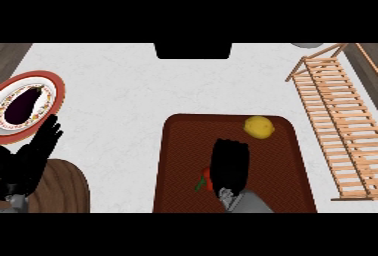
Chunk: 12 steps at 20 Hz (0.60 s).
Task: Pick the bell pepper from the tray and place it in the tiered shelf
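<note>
On the dark red-brown tray (280, 185) lies a red bell pepper (206, 178) with a green stem, mostly hidden under my right hand (230, 165). The hand's fingers hang over the pepper; whether they are curled round it cannot be told. A yellow lemon (259, 126) sits at the tray's far end. The wooden slatted tiered shelf (336, 120) runs along the right side of the counter. My left hand (33, 155) rests open at the lower left, fingers up.
A red-rimmed plate (52, 82) with a dark purple eggplant (22, 106) lies at the far left. A round wooden board (70, 187) sits at the lower left under my left arm. A dark object (193, 50) stands at the counter's far edge.
</note>
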### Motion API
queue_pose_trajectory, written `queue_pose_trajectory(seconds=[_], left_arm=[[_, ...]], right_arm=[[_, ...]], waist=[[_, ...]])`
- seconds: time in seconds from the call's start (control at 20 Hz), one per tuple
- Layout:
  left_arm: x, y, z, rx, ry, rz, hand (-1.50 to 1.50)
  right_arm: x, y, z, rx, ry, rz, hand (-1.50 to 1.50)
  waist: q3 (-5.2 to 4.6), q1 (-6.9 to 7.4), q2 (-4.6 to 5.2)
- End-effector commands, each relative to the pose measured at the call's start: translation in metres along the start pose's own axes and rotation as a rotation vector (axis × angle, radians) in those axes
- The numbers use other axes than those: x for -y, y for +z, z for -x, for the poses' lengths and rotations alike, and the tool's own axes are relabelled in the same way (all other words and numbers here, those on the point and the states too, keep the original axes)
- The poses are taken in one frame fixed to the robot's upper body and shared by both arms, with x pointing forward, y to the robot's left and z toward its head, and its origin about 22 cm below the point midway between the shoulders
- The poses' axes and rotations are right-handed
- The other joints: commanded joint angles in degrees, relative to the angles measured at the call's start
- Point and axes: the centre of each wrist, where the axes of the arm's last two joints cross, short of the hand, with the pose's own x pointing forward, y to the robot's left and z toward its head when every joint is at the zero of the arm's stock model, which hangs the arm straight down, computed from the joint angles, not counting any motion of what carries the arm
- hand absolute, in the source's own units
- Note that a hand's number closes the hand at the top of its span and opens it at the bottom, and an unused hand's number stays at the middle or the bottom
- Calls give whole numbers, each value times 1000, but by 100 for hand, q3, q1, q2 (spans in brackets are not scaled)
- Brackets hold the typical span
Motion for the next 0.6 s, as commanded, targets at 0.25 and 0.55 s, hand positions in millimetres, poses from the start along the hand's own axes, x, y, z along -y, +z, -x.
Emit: queue_pose_trajectory(seconds=[0.25, 0.55], left_arm=[[-6, 4, 3, -10, 1, -38, 0], [8, 5, 8, 2, 10, 12, 0]], right_arm=[[63, -87, 66, -706, -366, 65, 150], [125, -106, 66, -876, -475, 212, 150]], waist=[[22, -119, 80], [0, 124, 54]])
